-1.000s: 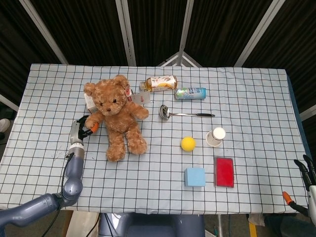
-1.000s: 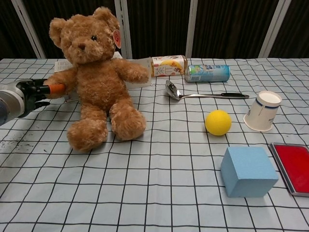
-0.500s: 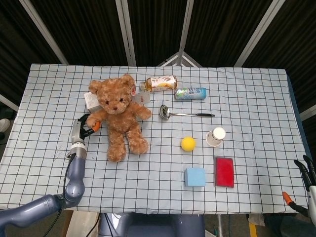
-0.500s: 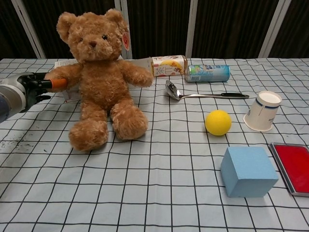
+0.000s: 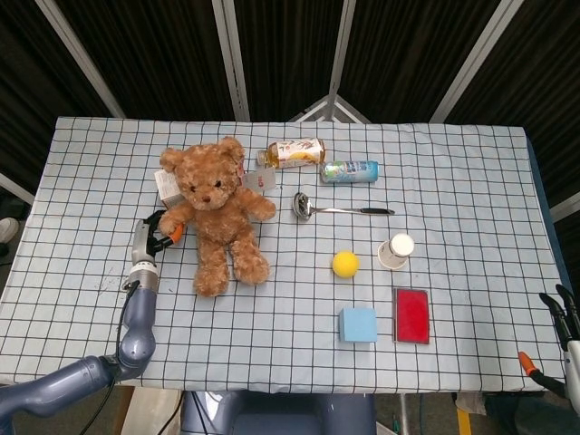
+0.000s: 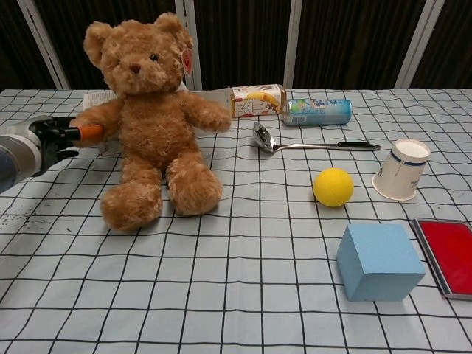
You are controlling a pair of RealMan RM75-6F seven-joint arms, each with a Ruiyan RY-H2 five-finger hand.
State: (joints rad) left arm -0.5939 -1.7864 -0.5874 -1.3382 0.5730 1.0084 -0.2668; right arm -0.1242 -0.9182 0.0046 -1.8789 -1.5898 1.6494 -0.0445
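A brown teddy bear (image 5: 217,213) (image 6: 151,118) sits upright on the checked tablecloth (image 5: 471,190), left of the middle. My left hand (image 5: 156,232) (image 6: 51,139) reaches in from the left and grips the bear's outstretched paw, its orange-tipped finger against the fur. My right hand (image 5: 566,315) shows only at the lower right edge of the head view, off the table, fingers apart and holding nothing. The chest view does not show it.
Behind the bear lie a white box (image 5: 167,187), a yellow-labelled bottle (image 5: 294,152) and a blue-green can (image 5: 349,170). A ladle (image 5: 335,208), yellow ball (image 5: 344,264), overturned paper cup (image 5: 396,250), blue block (image 5: 358,324) and red box (image 5: 411,315) lie to the right.
The bear, tilted a second ago, has been pulled more upright and shifted slightly away, and is still moving. My left hand has kept its hold on the paw. The right hand has not moved.
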